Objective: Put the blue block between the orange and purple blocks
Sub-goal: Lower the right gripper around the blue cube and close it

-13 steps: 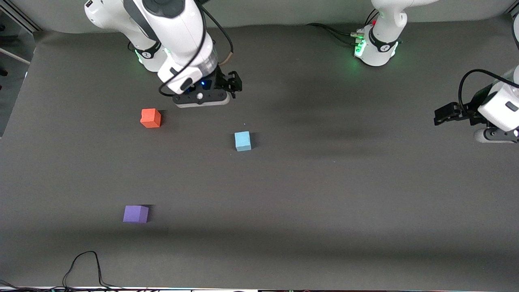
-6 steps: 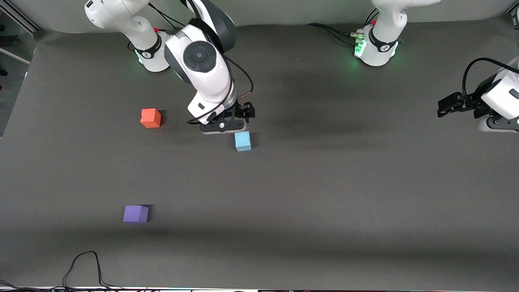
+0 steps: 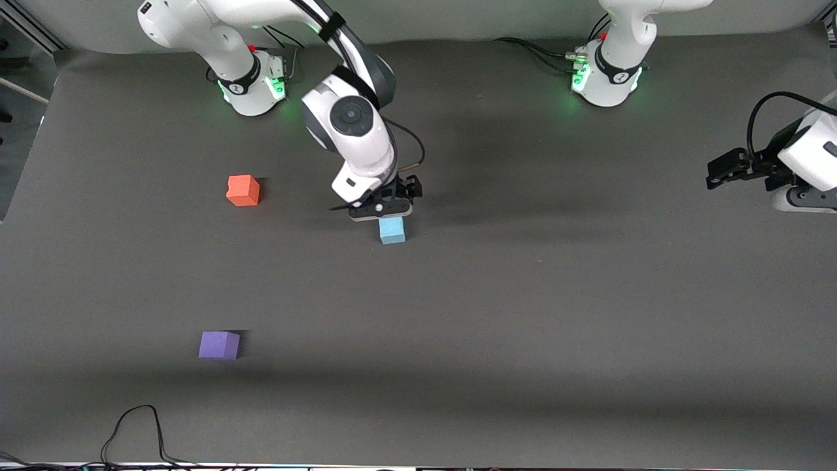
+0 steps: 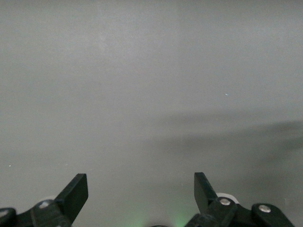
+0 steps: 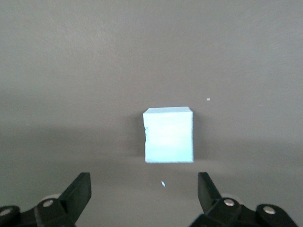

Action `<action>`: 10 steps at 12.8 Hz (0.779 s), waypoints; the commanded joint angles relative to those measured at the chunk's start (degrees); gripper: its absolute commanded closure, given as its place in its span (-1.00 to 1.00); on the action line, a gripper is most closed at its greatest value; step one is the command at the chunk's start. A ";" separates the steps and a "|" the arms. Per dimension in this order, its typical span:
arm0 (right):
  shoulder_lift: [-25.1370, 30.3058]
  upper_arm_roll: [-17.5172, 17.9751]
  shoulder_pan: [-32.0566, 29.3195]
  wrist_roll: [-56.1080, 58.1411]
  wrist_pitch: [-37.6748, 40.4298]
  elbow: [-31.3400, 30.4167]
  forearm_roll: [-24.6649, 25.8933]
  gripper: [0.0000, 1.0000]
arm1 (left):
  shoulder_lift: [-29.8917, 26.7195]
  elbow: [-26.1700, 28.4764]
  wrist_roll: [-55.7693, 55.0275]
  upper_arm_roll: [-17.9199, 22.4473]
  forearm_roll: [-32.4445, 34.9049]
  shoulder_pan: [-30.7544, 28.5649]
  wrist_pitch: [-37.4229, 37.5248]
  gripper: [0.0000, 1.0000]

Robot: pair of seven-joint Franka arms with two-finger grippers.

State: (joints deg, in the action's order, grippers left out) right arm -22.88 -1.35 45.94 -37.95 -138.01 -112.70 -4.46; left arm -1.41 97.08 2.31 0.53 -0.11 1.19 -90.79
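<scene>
The blue block (pale, matte, sharp-edged) sat mid-desk, untouched. The right end effector hovered over it, fingers spread; the left end effector waited, released, at the desk's edge.

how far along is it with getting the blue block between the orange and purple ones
Early stage. Nothing is placed yet: the blue block sits on the table, toward the left arm's end from the orange block and purple block. In hand: the right gripper hovers open over the blue block, not gripping. Left: grasp it, carry it, set it between them. The left gripper waits open at the table's edge.
</scene>
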 commanded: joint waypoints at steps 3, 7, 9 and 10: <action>-10.24 -0.94 1.00 1.99 -13.33 -0.51 0.51 -1.00 | -1.05 0.65 0.85 0.79 0.20 1.27 -0.53 -1.00; -12.10 -0.94 1.17 2.35 -15.36 -0.33 0.59 -1.00 | -1.05 0.39 3.12 0.62 0.72 1.27 0.26 -1.00; -12.37 -1.03 1.17 3.49 -15.36 -0.24 0.68 -1.00 | -1.14 0.39 3.75 0.62 1.16 1.27 0.70 -1.00; -12.37 -1.03 1.08 4.63 -15.28 -0.24 0.86 -1.00 | -1.14 0.39 3.75 0.62 1.16 1.27 0.79 -1.00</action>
State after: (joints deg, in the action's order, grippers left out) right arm -32.54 -1.79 46.41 -35.80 -150.82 -113.83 -3.98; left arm -1.41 97.07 4.79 0.53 0.21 1.63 -90.68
